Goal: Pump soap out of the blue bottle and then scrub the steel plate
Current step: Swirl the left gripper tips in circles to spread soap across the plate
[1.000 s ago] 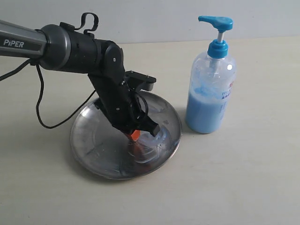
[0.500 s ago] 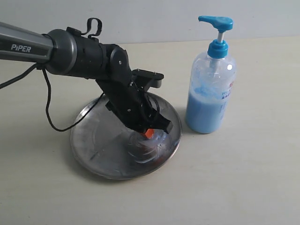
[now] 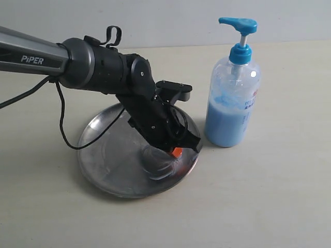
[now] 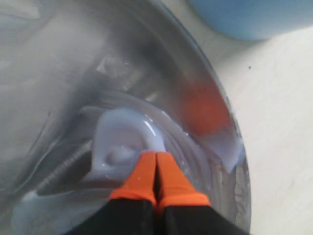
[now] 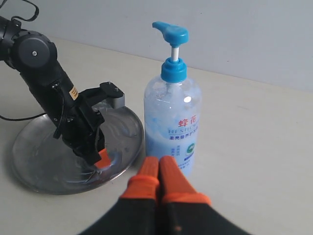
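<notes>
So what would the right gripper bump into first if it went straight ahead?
Most likely the blue bottle. The shut right gripper points at its lower body, with nothing in between. How near it is, the picture can't tell.

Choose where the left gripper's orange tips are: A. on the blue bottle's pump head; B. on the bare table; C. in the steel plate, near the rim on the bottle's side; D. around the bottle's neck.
C: the left gripper is down in the steel plate, shut tips at a pale smear of soap by the rim nearest the blue bottle.
</notes>
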Controlling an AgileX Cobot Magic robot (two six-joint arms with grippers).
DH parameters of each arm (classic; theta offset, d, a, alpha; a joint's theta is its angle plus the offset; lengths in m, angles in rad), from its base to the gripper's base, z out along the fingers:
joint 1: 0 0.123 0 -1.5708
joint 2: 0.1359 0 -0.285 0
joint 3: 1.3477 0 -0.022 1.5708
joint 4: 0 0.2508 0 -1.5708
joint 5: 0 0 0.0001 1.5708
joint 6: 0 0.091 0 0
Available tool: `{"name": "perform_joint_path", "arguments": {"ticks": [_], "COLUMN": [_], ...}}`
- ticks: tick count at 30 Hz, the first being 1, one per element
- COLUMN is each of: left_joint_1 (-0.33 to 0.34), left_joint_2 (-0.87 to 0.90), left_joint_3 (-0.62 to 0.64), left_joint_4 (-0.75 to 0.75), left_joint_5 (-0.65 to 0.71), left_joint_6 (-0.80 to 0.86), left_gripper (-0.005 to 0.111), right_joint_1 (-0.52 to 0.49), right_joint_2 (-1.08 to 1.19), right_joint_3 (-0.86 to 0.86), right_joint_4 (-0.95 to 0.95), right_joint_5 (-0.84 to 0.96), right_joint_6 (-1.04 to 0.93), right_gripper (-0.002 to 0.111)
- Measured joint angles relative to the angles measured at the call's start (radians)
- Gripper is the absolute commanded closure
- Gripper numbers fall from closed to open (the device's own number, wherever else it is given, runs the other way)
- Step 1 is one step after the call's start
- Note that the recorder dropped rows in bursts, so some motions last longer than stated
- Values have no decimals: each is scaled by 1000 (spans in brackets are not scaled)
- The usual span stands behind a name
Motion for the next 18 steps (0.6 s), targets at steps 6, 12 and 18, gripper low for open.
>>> {"name": "perform_joint_path", "arguments": {"ticks": [6, 12, 18], "left_joint_1": [-1, -1, 11], "left_joint_2": [5, 15, 29], "left_joint_3": [0, 0, -13], "left_joint_4": [-14, -1, 14], "left_joint_5": [-68, -109, -95], "left_joint_6": [2, 3, 3], "left_gripper": [107, 107, 107], "right_joint_1": [0, 0, 0], "right_joint_2": [0, 0, 0], "right_joint_3": [0, 0, 0], "right_joint_4": [0, 0, 0], "right_joint_5": [0, 0, 0], "right_joint_6": [0, 0, 0], "right_gripper": [108, 108, 108]}}
